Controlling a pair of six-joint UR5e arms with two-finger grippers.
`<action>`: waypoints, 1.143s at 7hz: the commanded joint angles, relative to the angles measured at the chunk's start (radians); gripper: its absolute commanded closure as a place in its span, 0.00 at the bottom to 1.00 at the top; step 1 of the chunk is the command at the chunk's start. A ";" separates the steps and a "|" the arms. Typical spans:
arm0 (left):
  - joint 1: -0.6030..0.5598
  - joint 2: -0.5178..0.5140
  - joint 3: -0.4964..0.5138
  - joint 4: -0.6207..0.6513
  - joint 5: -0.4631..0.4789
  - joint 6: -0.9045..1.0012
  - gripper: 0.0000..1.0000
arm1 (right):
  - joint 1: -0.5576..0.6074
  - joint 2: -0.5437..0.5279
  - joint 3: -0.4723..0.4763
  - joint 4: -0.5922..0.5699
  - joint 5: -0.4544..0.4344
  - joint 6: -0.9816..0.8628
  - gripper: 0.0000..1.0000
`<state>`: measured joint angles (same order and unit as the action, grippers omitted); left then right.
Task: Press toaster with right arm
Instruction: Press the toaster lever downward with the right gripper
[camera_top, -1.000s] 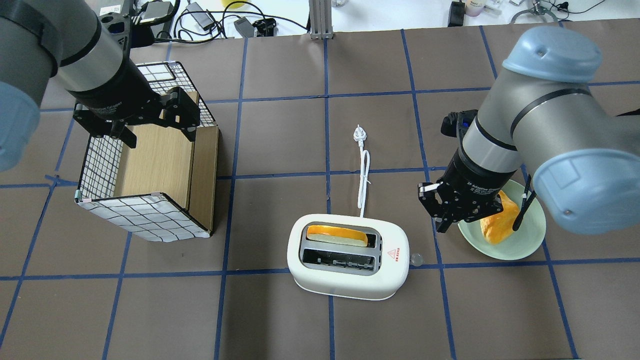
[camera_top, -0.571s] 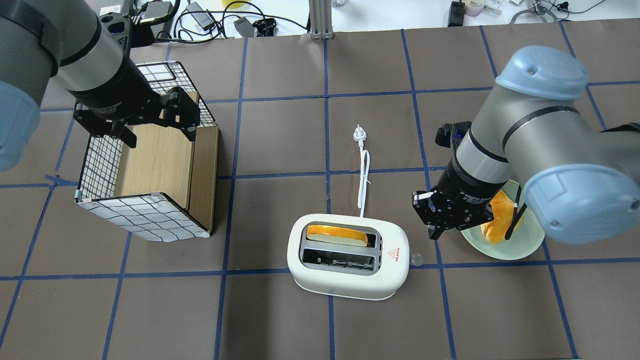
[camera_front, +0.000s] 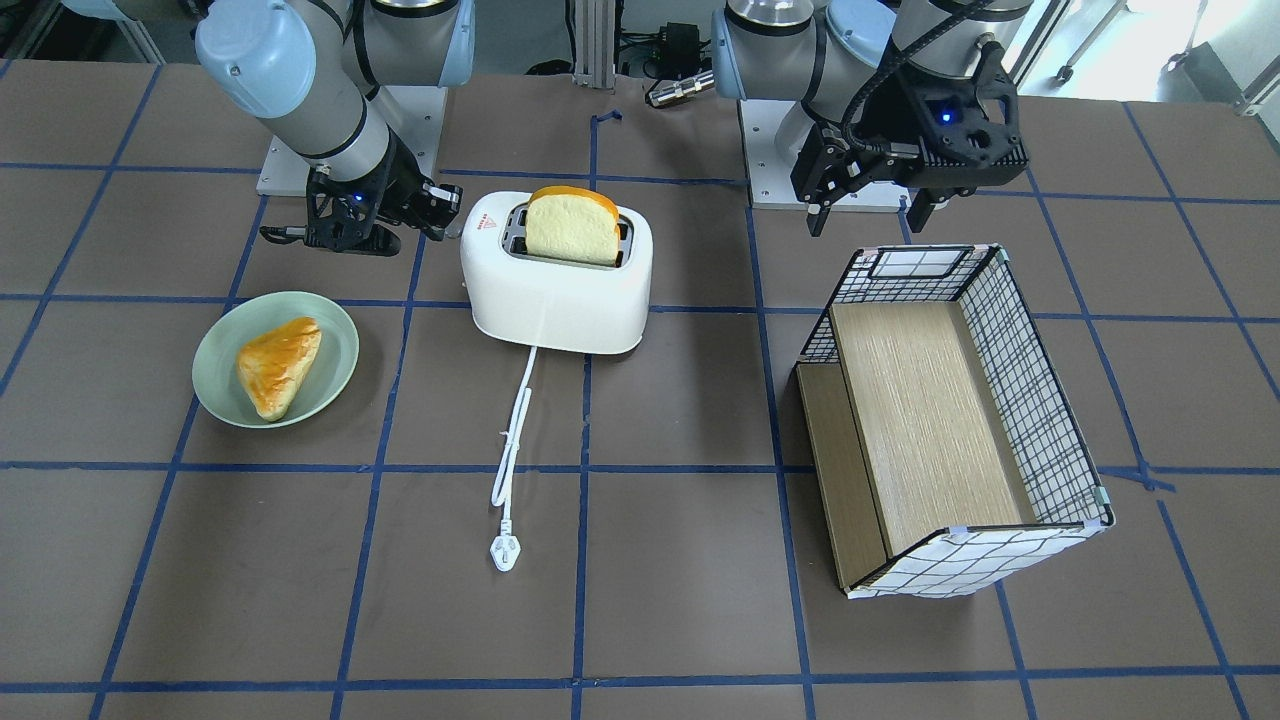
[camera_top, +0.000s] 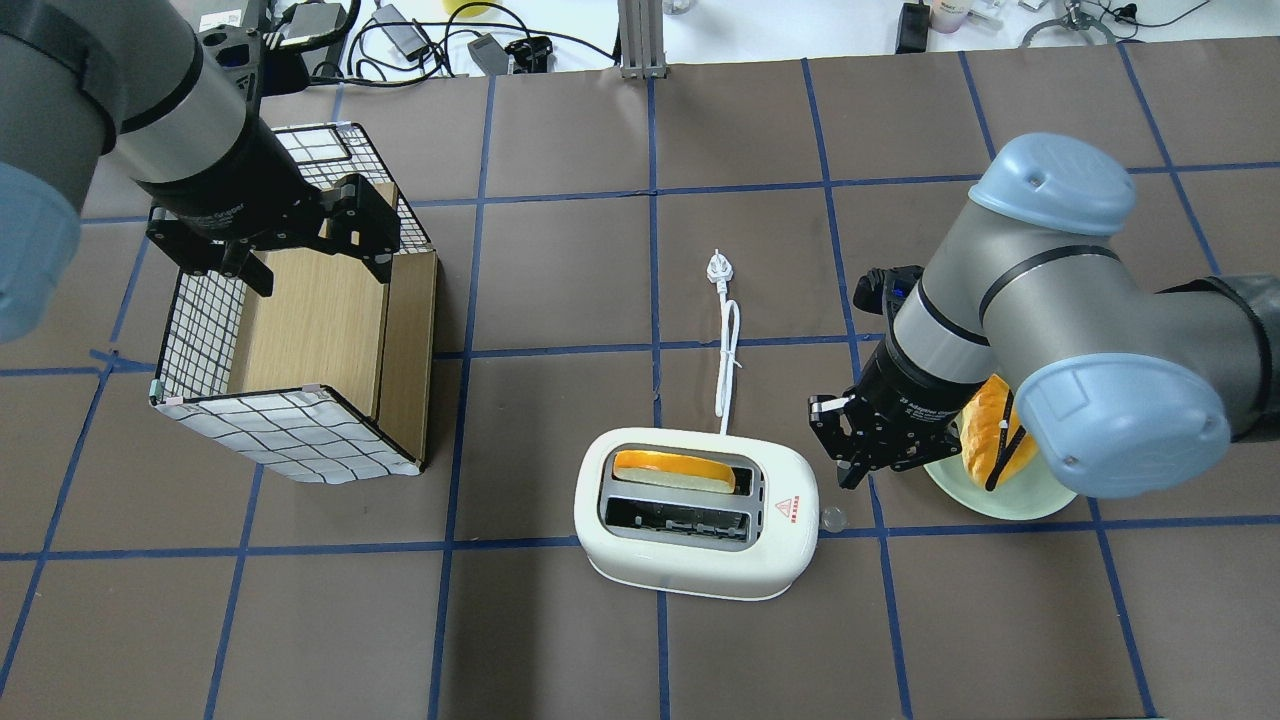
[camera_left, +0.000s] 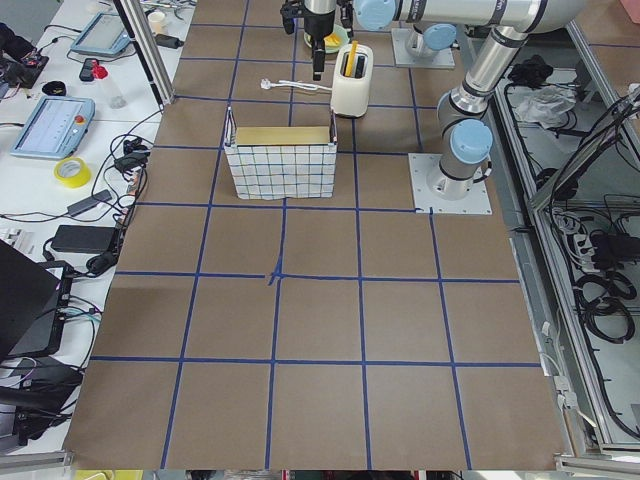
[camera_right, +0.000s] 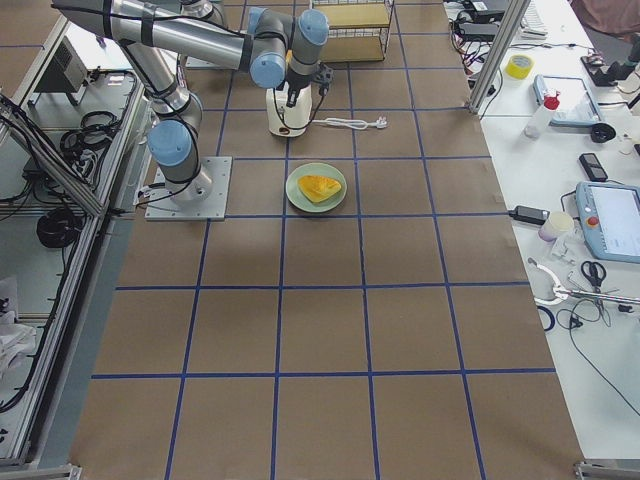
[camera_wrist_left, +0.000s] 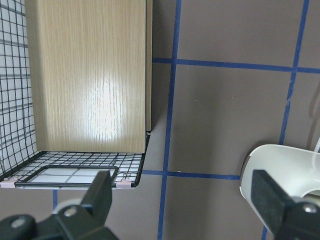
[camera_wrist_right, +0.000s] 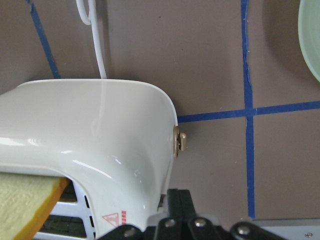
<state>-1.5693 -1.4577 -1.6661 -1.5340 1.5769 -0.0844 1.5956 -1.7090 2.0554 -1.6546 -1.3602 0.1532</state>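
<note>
The right gripper (camera_top: 856, 470), jaws clenched on nothing, had been carried off the plate (camera_top: 980, 503) toward the toaster (camera_top: 690, 570) at mid-table. Its lever (camera_top: 832, 518) was not yet reached. The left gripper (camera_top: 318, 268) was held spread wide above the box (camera_top: 300, 440).

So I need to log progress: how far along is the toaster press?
Done: a bread slice sits in the toaster. In hand: the right gripper, fingers shut, hovers close beside the toaster's end, near its knob. Remaining: the press itself; the slice stands tall.
</note>
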 joint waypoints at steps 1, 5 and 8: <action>0.000 0.000 -0.001 0.000 0.000 0.000 0.00 | 0.000 0.000 0.003 0.012 0.027 -0.009 1.00; 0.000 0.000 0.000 0.000 0.000 0.000 0.00 | -0.006 -0.009 0.005 0.076 0.072 -0.044 1.00; 0.000 -0.001 0.000 0.000 0.000 0.000 0.00 | -0.009 -0.008 0.031 0.070 0.073 -0.064 1.00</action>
<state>-1.5693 -1.4580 -1.6663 -1.5340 1.5769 -0.0844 1.5871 -1.7167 2.0764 -1.5816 -1.2875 0.0917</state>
